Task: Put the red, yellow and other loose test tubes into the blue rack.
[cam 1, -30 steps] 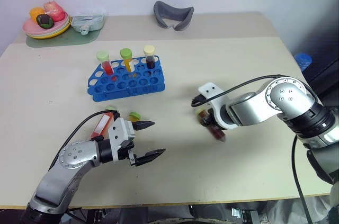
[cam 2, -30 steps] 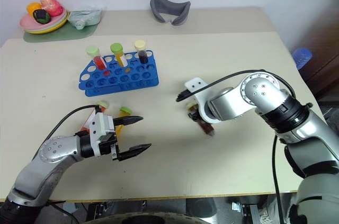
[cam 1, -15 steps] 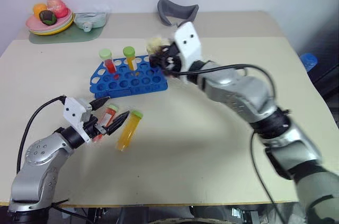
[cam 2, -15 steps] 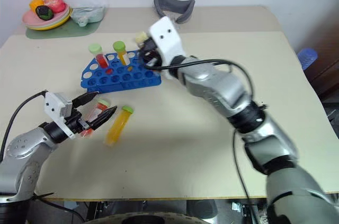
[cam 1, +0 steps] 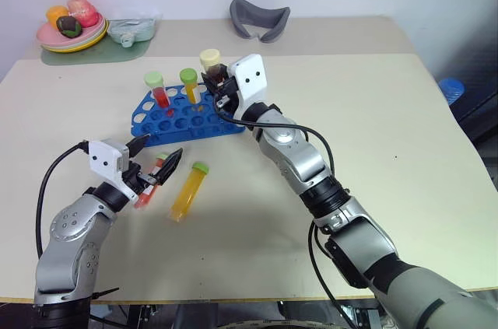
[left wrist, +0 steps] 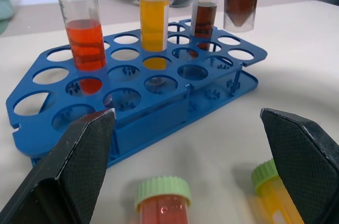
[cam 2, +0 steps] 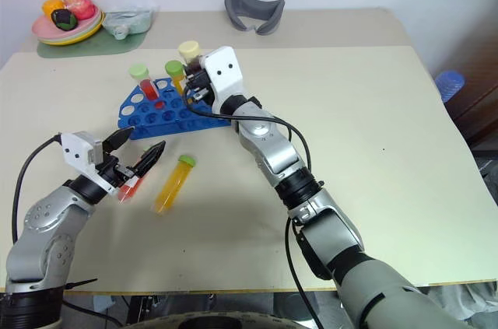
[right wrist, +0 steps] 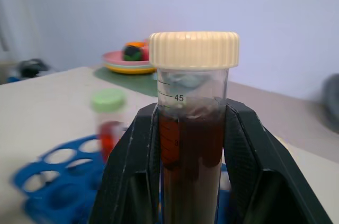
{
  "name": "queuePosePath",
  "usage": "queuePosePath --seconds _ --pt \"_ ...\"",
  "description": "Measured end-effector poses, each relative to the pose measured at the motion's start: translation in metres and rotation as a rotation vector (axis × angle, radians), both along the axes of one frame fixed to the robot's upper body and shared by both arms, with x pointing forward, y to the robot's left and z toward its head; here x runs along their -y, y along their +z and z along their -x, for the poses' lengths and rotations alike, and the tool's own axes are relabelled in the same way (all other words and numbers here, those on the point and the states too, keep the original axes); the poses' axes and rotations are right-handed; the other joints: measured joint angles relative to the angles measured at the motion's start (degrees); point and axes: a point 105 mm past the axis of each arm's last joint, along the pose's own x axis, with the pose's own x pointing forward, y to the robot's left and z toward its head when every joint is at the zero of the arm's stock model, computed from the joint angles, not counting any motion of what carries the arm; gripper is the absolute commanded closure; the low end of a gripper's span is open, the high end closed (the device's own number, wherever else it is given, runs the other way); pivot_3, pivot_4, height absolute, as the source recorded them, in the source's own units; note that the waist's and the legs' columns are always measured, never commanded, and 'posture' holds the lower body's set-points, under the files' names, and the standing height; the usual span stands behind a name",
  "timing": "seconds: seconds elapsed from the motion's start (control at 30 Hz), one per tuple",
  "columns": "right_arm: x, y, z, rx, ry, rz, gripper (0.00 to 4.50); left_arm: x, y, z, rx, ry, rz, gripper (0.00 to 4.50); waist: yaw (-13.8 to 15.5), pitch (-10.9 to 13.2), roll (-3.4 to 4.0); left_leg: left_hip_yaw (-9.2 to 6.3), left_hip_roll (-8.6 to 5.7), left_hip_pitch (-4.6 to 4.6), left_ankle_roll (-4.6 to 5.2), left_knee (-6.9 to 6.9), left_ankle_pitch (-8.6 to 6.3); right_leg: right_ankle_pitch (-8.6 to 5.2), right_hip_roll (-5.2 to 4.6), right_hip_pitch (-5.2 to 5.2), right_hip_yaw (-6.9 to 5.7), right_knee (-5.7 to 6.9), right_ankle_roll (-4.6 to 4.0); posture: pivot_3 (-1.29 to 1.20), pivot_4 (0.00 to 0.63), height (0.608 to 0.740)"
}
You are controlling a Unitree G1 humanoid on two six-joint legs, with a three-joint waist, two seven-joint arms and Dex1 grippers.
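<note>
The table (cam 1: 366,150) carries the same things as a second ago; what has changed is where the arms are. The right arm has swung from the table's right half up and across to the blue rack (cam 1: 183,119). Its right gripper (cam 1: 216,84) is clamped on a brown tube (cam 1: 211,67) with a cream cap, held upright just above the rack's 3 o'clock end. In the left wrist view the tube's pointed bottom hangs clear above the holes, not yet seated, beside a second brown tube (left wrist: 205,9) already standing in the rack.

The left arm has drawn back toward the table's 9 o'clock side. Its left gripper (cam 1: 156,166) now lies low and level with its fingers spread apart, above the cap end of the red tube (cam 1: 150,183).

The rack holds a red-filled tube (cam 1: 156,89) and a yellow-filled tube (cam 1: 188,84) with green caps at its far row. The loose yellow tube (cam 1: 187,190) lies flat at about 6 o'clock from the rack, just beside the red one.

By my reading, the brown tube is one lowering away from being placed, and the red tube is lined up as the next pick, with the yellow one after that.
</note>
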Motion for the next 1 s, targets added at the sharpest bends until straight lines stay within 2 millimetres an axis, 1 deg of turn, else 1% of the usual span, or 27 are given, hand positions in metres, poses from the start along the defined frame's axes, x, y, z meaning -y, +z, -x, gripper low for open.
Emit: queuePosePath --seconds 0.13,0.3,0.4,0.57,0.73,1.0 --pt "0.004 -0.005 -0.002 0.004 -0.012 -0.027 3.05 0.004 0.003 -0.001 0.011 -0.007 0.006 0.0 -0.7 0.0 0.0 -0.01 0.0 0.04 -0.03 0.01 0.02 0.0 0.0 0.0 0.02 0.11 0.0 0.0 0.15 0.74" --pt "0.007 -0.016 -0.004 -0.014 -0.016 -0.026 3.05 0.013 0.011 0.001 0.037 -0.04 0.008 0.0 -0.6 0.0 0.0 0.0 0.0 0.07 -0.06 0.02 0.03 0.0 0.01 0.0 0.03 0.17 0.0 0.0 0.15 0.74" --pt "0.005 -0.02 -0.003 -0.022 -0.008 -0.018 3.05 0.016 0.012 0.002 0.042 -0.055 0.009 0.0 -0.6 0.0 0.0 -0.01 0.0 0.08 -0.06 0.02 0.03 0.0 0.01 0.0 0.02 0.19 0.0 0.0 0.15 0.74" --pt "-0.001 -0.028 -0.003 -0.047 0.001 -0.013 3.05 0.017 0.01 0.002 0.026 -0.058 0.009 0.0 -0.6 0.0 0.0 0.0 0.0 0.09 -0.08 0.02 0.05 0.0 0.01 0.0 0.03 0.22 0.0 0.0 0.15 0.74" --pt "-0.003 -0.03 -0.005 -0.046 0.003 -0.029 3.05 0.02 0.011 0.001 0.027 -0.067 0.009 0.0 -0.7 0.0 0.0 0.0 0.0 0.14 -0.11 0.03 0.06 0.0 0.01 0.01 0.03 0.3 0.0 0.0 0.15 0.74" --pt "0.004 -0.032 -0.009 -0.021 -0.024 -0.034 3.05 0.024 0.01 0.0 0.024 -0.084 0.007 0.0 -0.7 0.0 0.0 0.01 0.0 0.24 -0.15 0.04 0.09 -0.01 0.02 0.02 0.05 0.49 -0.01 0.0 0.15 0.74"
